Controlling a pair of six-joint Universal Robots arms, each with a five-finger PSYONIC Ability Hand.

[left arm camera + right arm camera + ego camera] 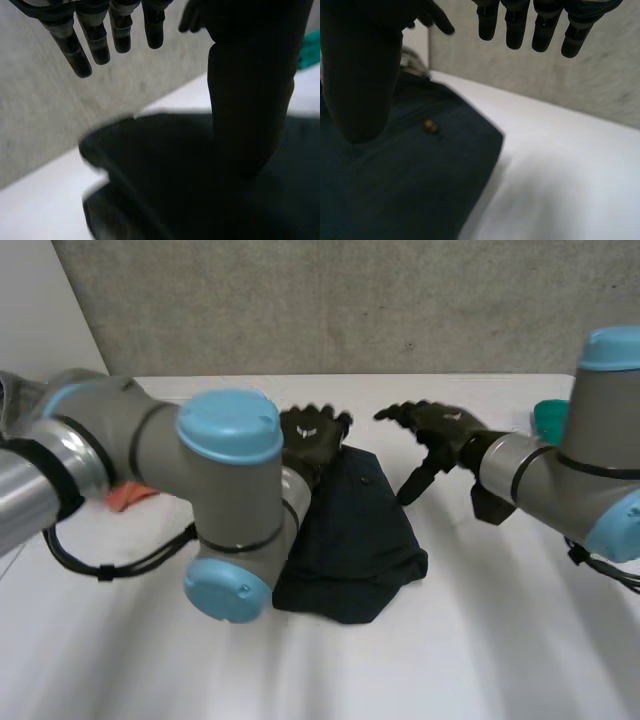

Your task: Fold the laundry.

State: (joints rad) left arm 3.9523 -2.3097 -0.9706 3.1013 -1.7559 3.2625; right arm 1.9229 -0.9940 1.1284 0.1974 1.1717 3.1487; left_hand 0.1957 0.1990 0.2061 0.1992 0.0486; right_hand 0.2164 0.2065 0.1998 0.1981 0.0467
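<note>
The white surface (pixel 500 640) carries everything, with a grey wall (pixel 350 300) rising beyond the far side of the dark navy garment (pixel 350 540). That garment lies in a folded, bunched heap at the middle of the surface.

The left arm (pixel 150 450) reaches in along the garment's left side, and its nearest joint covers the garment's left edge in the head view. The right arm (pixel 560 470) comes in from the garment's right and stays clear of the cloth.

The left hand (pixel 308 435) is at the garment's far left corner. Its fingers (pixel 97 42) are straight and slightly spread, holding nothing, and point past the garment's far edge toward the wall. Its thumb (pixel 250 100) hangs over the dark cloth, and I cannot tell whether it touches.

The right hand (pixel 445 430) is raised just beyond the garment's far right corner. Its fingers (pixel 515 30) are straight and parted with nothing in them, and its thumb (pixel 360 75) points down over the cloth's right edge.

An orange-red bit of cloth (pixel 132 496) lies well to the garment's left, partly behind the left arm. A teal thing (pixel 549 418) sits far to the garment's right, near the wall.

A small brown button (pixel 431 126) sits on the garment's top layer near its far right corner, just beside the right thumb.
</note>
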